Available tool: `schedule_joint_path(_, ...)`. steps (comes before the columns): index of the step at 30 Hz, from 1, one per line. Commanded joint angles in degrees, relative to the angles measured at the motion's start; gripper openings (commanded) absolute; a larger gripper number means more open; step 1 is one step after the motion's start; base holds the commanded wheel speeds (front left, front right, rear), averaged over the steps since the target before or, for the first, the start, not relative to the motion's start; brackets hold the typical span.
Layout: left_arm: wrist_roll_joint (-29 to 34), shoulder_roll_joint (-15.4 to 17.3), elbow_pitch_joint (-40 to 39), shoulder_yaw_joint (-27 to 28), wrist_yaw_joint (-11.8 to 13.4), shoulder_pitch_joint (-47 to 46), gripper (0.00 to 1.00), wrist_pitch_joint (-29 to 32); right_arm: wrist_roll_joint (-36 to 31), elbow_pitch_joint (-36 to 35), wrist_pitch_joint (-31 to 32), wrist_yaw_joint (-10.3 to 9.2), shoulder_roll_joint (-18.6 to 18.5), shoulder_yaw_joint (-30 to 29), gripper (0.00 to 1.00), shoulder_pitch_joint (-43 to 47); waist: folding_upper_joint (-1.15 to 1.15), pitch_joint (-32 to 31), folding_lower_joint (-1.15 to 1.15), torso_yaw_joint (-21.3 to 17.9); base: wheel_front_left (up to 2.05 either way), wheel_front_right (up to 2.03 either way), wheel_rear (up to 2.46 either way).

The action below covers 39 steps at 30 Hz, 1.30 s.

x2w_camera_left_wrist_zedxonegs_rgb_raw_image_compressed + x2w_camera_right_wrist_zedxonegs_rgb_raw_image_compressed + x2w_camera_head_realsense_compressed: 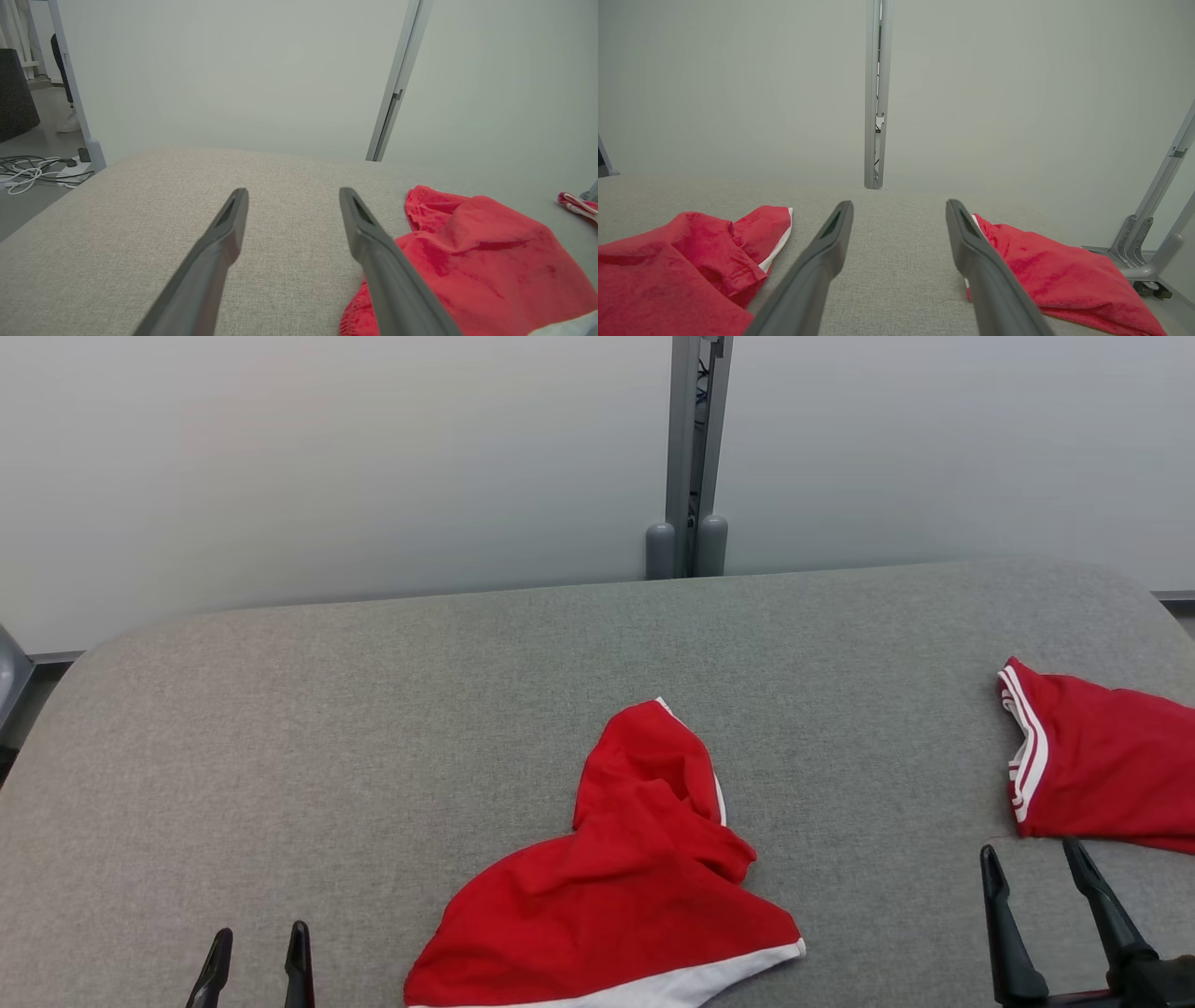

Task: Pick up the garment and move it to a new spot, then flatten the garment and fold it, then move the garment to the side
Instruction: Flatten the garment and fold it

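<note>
Garment (pixel 625 887) — red with white trim — lies bunched in a heap at the middle of the grey surface (pixel 373 728), on the near side. One lobe is pushed toward the far edge and the white hem band runs along the bottom. Nothing holds it.

Left gripper (pixel 261 931) hovers low to its left, fingers apart with bare surface between them. Right gripper (pixel 1029 847) is to its right, fingers likewise apart and empty. Both arms look posed either side of the heap, ready for a pick or a spread. My guess is flattening is not yet done, since the creases stack over each other.

Second red garment (pixel 1102 770) lies flatter at the right, striped cuff facing the middle, running out of frame. It is probably a piece already set aside, so that side is taken. In the right wrist view it lies just beside one of the fingers — cannot tell if touching.

Room: a wide bare stretch lies left of the heap and behind it, up to the far edge, where the wall panel and a grey post (pixel 691 457) rise. The surface has rounded corners. The left half looks best for spreading; cloth dragged right would crowd the second piece.
</note>
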Motion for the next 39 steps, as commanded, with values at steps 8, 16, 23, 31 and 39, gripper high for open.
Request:
schedule_joint_path(8, -0.81, -0.75, 2.76, -0.29, -2.89, 0.97, 1.00, -0.03, 4.37, 6.61, -0.02, -0.01, -2.44, 8.27, 1.00, 0.93, 0.00, -0.11, 0.00, -0.01, 0.00, 0.00, 0.00)
schedule_joint_path(16, -9.07, 2.87, 7.41, -6.63, -4.10, -1.12, 1.00, 13.32, 8.59, 13.51, 8.96, -0.02, -14.14, 24.01, 1.00, -6.66, 0.00, 3.25, 0.00, 0.76, 0.00, 0.00, 0.00)
schedule_joint_path(23, -17.07, 4.36, 6.48, -10.37, -4.17, -5.03, 1.00, 20.61, 11.68, 15.70, 11.62, -0.02, -16.73, 31.78, 1.00, -13.36, 0.00, 8.87, 0.00, 1.97, 0.00, 0.00, 0.00)
schedule_joint_path(31, -21.16, 6.50, 6.83, -14.35, -4.14, -8.44, 1.00, 21.09, 13.32, 19.00, 10.17, -0.02, -16.35, 34.93, 1.00, -17.64, 0.00, 13.33, 0.00, 3.09, 0.00, 0.00, 0.00)
schedule_joint_path(39, -24.67, 7.82, 7.95, -17.42, -4.15, -9.52, 1.00, 20.49, 14.70, 20.81, 7.99, -0.02, -16.01, 36.74, 0.69, -19.54, 0.00, 14.83, 0.00, 3.23, 0.00, 0.00, 0.00)
